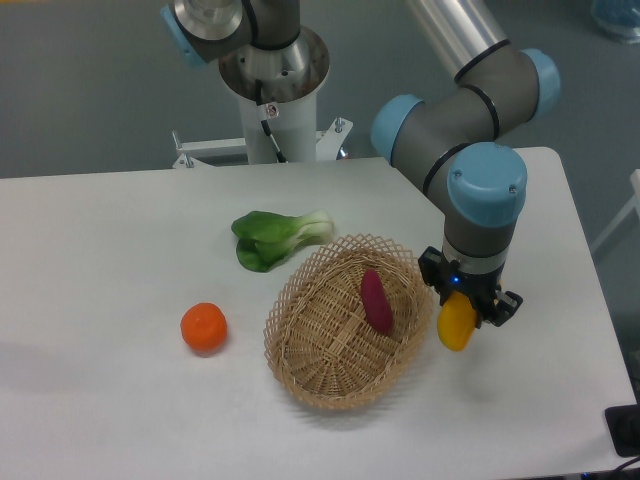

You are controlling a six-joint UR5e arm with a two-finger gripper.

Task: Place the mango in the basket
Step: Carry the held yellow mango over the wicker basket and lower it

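Yellow mango (pixel 455 325) upright in pincer (pixel 468 312), long axis vertical.

**Non-task items lying on the table**

White table (pixel 120 250) is taking up most of the view. Green bok choy (pixel 278 236) is lying on its side toward the far middle, white stem end pointing right, leaves pointing left. Round orange fruit (pixel 204 327) is sitting alone at near left, well apart from the bok choy. Dark purple-red oblong (pixel 377 300) is lying right of center, long axis running far to near, slightly tilted. Black object (pixel 624 430) is poking in at the near right corner, too cropped to identify.
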